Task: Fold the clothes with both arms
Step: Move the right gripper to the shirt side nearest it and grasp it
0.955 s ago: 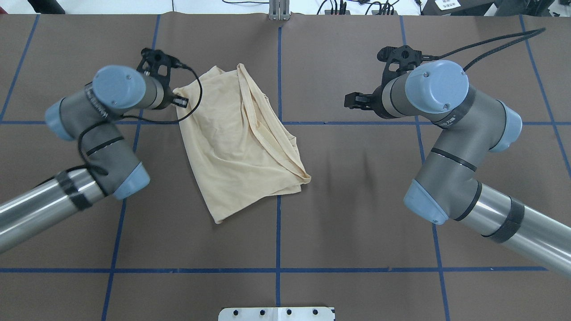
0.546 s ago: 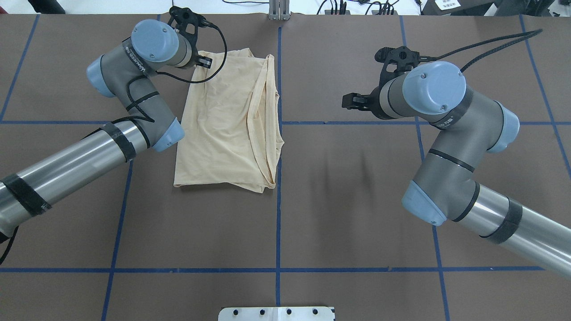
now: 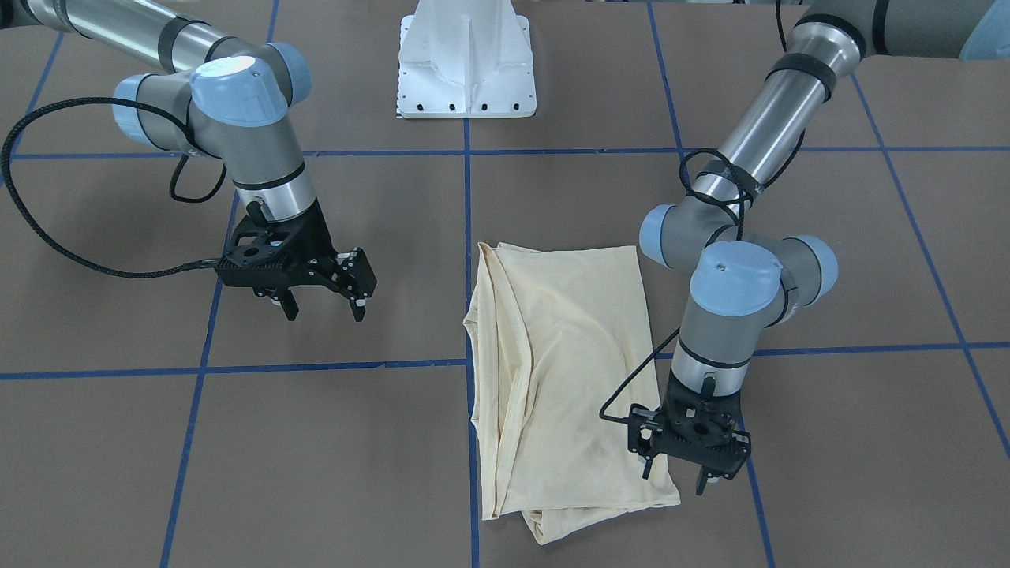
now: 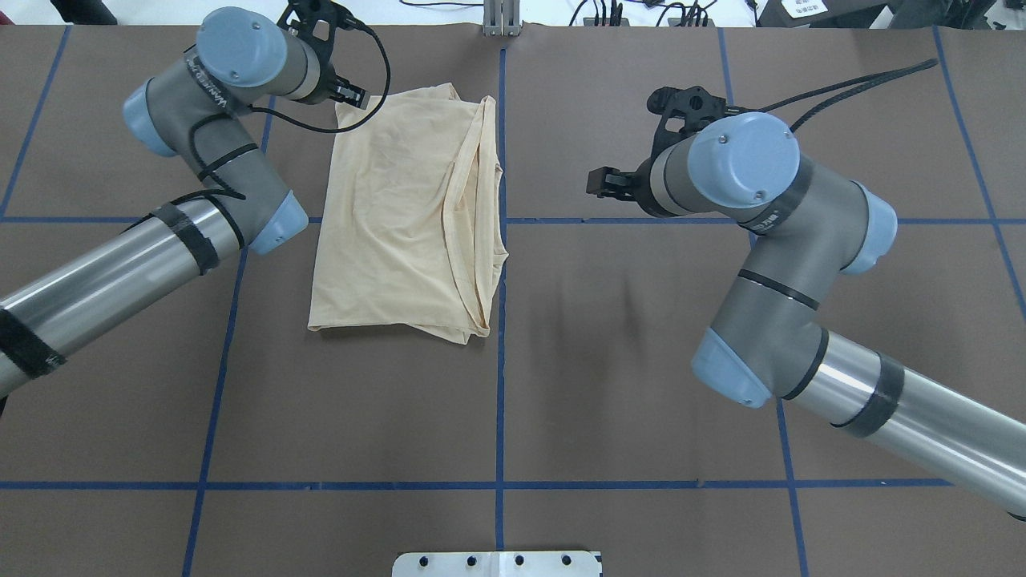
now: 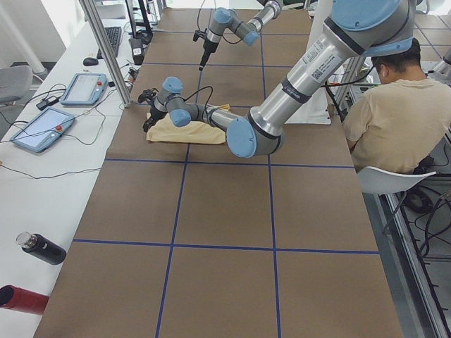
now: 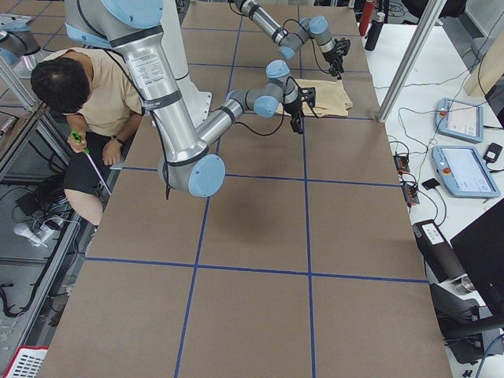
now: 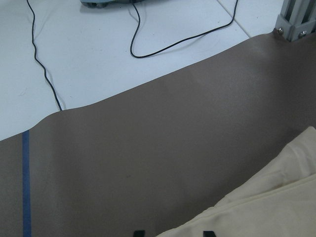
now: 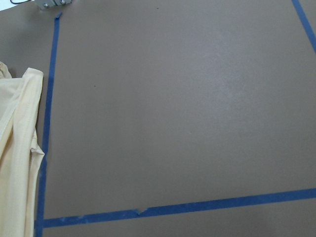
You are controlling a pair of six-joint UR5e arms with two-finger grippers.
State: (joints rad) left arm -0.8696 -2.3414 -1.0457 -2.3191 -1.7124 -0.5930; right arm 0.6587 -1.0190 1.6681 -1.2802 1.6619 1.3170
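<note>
The pale cream shirt [image 4: 401,216] lies folded in a long rectangle on the brown table, left of the centre line, with its plain side up and the print hidden. It also shows in the front view [image 3: 560,363]. My left gripper [image 4: 346,94] is at the shirt's far left corner. In the front view it [image 3: 675,476] is open, with one finger over the cloth edge and one beside it. The left wrist view shows the shirt corner [image 7: 276,207] and two separated fingertips [image 7: 139,233]. My right gripper [image 3: 325,308] is open and empty, hovering right of the shirt [image 4: 603,183].
The white pedestal base [image 3: 465,63] stands at the robot's side. An aluminium post [image 4: 502,16] and cables are at the far edge. A seated person [image 5: 394,120], teach pendants [image 5: 84,88] and bottles [image 5: 42,248] are beside the table.
My left gripper dragged the shirt's corner toward the far edge, straightening the shirt into a rectangle, then drew back slightly left. My right arm shifted a little to the left.
</note>
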